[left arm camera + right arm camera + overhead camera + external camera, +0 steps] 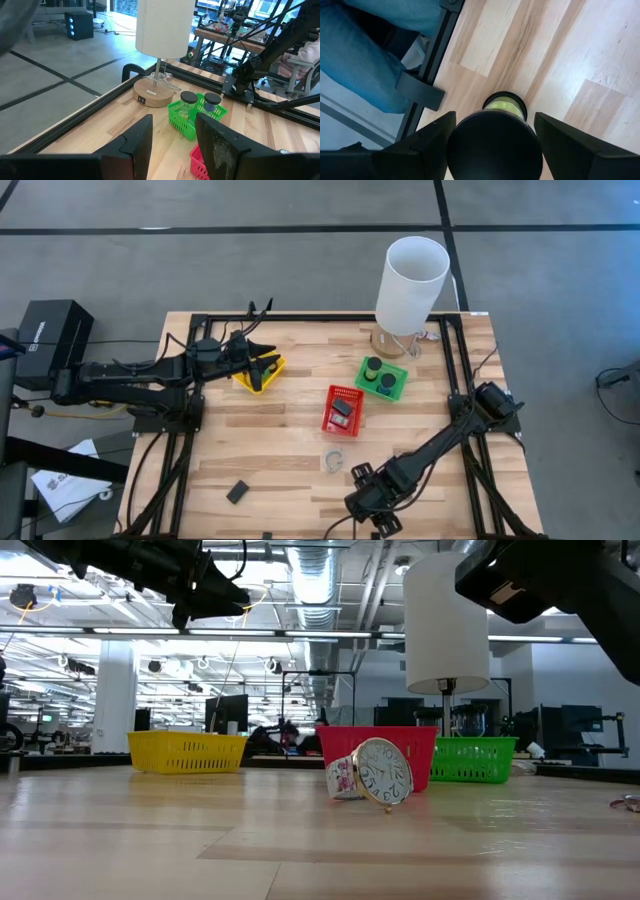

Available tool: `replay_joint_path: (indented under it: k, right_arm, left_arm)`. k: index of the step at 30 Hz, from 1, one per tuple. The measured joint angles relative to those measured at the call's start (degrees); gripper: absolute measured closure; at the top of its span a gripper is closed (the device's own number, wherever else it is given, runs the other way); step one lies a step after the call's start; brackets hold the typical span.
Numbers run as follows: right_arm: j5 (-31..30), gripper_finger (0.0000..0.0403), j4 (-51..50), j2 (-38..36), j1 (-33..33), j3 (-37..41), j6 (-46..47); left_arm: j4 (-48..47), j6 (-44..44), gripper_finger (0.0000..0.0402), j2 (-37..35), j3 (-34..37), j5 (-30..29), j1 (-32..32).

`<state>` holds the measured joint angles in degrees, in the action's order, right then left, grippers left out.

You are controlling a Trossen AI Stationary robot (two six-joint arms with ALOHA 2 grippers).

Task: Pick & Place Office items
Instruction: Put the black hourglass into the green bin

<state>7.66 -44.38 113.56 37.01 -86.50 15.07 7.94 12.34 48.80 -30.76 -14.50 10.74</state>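
Observation:
My right gripper (362, 502) is near the table's front edge, shut on a short black-ended cylinder (495, 147) with a greenish far end. My left gripper (266, 362) hangs open and empty over the yellow basket (250, 383); its spread fingers show in the left wrist view (175, 145). A gold-rimmed watch (381, 772) stands on its edge on the table, in front of the red basket (327, 420). A flat black rectangle (237, 492) lies at the front left. Two black-lidded cylinders (189, 98) stand in the green basket (400, 387). My right gripper has the cylinder between its two fingers, one on each side of its round black near end (470, 150). The cylinder lies along the fingers, its greenish end (504, 104) pointing away toward the table. Whether that end rests on the wood, I cannot tell.
A tall white cylinder on a round wooden base (410, 275) stands at the far right, behind the green basket. The red basket holds a black item and a reddish one with a pale grey face. A black frame rail (427, 75) borders the table by my right gripper, with a person's blue-clad leg (365, 55) beyond it.

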Motion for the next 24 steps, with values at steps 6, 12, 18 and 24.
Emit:
replay_joint_path:
  k: [6,12,18,24]
  right_arm:
    - [0.0,0.0143,0.0,0.0,0.0,0.0,0.0]
    - [0.0,0.0143,0.0,0.1,0.0,0.0,0.0]
    - [-0.1,0.0143,0.0,0.1,0.0,0.0,0.0]
    - [-0.2,0.0143,0.0,0.1,0.0,0.0,0.0]
  left_arm:
    - [-0.6,0.0,0.0259,0.0,0.0,1.6,0.0]
    - [-4.1,-3.6,0.0259,0.0,1.3,17.5,-1.3]
    - [-4.4,-6.2,0.0259,0.0,4.8,24.0,-4.7]
    - [-2.4,-6.1,0.0259,0.0,4.8,23.9,-4.8]
